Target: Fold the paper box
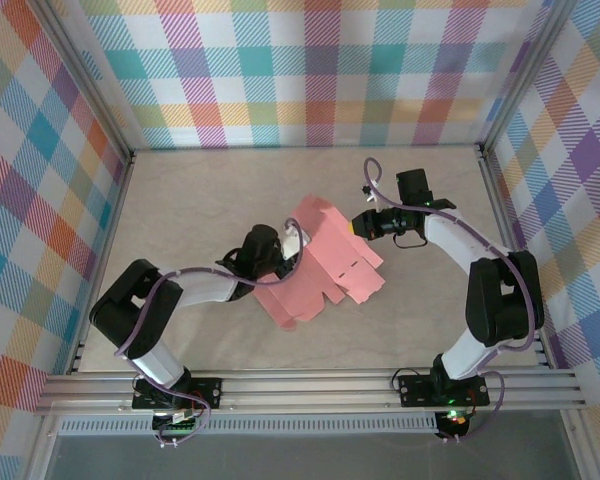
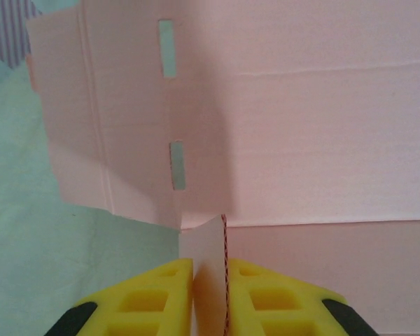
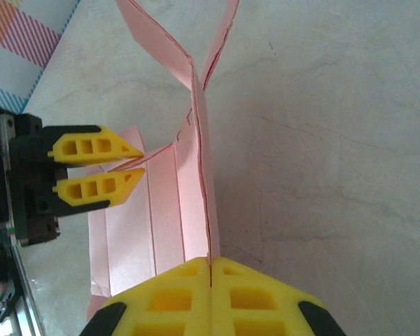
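Clamped tight on one edge of the paper box (image 1: 330, 265), half-raised off the table (image 1: 180, 200): right gripper; left gripper (image 2: 194, 269) part open around a flap. Best done slowly: hold one edge steady, swing the other along its crease, avoid tearing thin card

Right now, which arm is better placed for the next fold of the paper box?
Probably the right: its jaws pinch the upright panel of the paper box, while the left jaws stand part open around a small tab.
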You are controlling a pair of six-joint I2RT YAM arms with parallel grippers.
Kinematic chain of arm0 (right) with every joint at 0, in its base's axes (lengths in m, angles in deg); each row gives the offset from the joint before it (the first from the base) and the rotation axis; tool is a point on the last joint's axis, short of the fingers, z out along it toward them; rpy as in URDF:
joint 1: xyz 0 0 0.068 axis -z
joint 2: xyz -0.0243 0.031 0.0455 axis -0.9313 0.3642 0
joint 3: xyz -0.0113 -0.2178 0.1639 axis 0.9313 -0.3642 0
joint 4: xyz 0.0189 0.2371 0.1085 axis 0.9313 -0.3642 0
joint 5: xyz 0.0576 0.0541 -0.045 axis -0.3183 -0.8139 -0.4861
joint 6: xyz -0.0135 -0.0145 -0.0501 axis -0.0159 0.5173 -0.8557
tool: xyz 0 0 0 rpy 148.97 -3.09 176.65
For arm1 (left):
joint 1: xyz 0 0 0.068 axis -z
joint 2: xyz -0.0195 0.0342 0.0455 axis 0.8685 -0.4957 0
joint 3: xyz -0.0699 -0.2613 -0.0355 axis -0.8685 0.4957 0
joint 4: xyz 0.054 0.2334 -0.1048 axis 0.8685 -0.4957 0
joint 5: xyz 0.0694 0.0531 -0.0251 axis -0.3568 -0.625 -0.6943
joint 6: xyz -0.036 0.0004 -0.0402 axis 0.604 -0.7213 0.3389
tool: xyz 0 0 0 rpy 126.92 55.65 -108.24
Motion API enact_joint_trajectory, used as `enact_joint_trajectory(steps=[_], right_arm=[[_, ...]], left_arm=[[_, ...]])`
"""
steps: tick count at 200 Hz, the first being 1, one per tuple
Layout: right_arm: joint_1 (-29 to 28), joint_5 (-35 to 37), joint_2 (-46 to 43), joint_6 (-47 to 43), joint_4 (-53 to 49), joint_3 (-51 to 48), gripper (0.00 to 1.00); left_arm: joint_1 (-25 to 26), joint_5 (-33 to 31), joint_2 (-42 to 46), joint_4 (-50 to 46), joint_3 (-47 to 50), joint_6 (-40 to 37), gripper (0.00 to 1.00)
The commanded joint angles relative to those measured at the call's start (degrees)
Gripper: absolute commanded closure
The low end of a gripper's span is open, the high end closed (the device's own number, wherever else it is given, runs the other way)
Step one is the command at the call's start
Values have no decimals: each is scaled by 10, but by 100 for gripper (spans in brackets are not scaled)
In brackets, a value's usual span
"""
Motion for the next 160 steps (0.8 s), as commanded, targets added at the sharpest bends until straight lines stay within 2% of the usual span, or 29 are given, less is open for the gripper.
enact_joint_trajectory(steps=[1, 20, 39, 67, 113, 128, 160], right_arm=[[2, -27, 7, 10, 11, 17, 100], [2, -28, 8, 14, 15, 17, 100], [2, -29, 9, 16, 17, 16, 100], [2, -24, 6, 15, 14, 15, 100], [2, -17, 1, 10, 11, 13, 100], [2, -15, 1, 12, 11, 12, 100], [3, -15, 0, 14, 13, 12, 100]], left_arm=[[44, -123, -10, 68, 5, -91, 82], [76, -194, -45, 103, 0, -146, 84], [99, -236, -84, 136, -8, -191, 84], [113, -256, -123, 141, -28, -218, 83], [109, -210, -88, 138, -19, -153, 82], [94, -172, -58, 110, -19, -102, 77], [41, -81, 4, 61, -21, 27, 56]])
